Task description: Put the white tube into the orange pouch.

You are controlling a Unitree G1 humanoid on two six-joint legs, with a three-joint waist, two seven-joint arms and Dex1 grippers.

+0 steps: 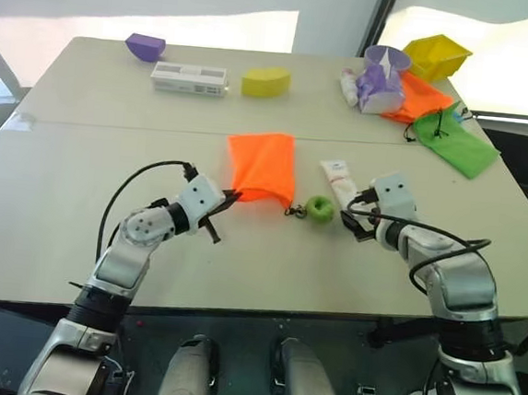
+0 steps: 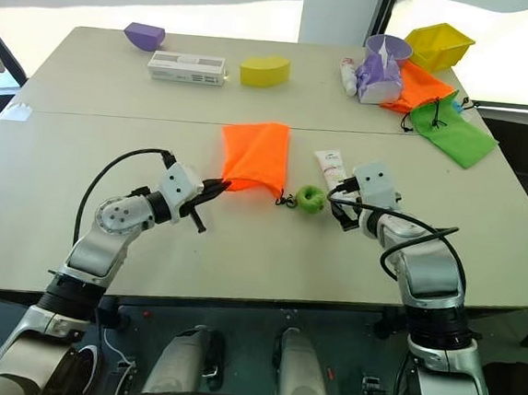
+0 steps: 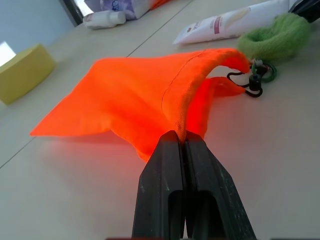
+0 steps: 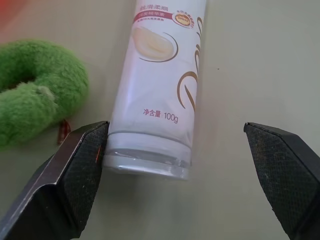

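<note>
The orange pouch [image 1: 262,165] lies flat in the middle of the table, and its black cord ends in a green ball [image 1: 319,209]. My left gripper [image 1: 230,196] is shut on the pouch's near edge and lifts the fabric a little [image 3: 130,100]. The white tube [image 1: 338,178] lies on the table just right of the pouch, beside the ball. My right gripper [image 1: 355,219] is open at the tube's near end. In the right wrist view the tube's cap end [image 4: 157,85] sits between the wide-open fingers [image 4: 65,175], close against one of them.
At the back of the table stand a white box [image 1: 189,78], a yellow block [image 1: 266,81] and a purple block [image 1: 145,46]. At the back right are a white-and-pink bottle [image 1: 350,85], a purple bag [image 1: 383,78], a yellow bin [image 1: 436,55], a darker orange pouch [image 1: 419,96] and a green pouch [image 1: 454,140].
</note>
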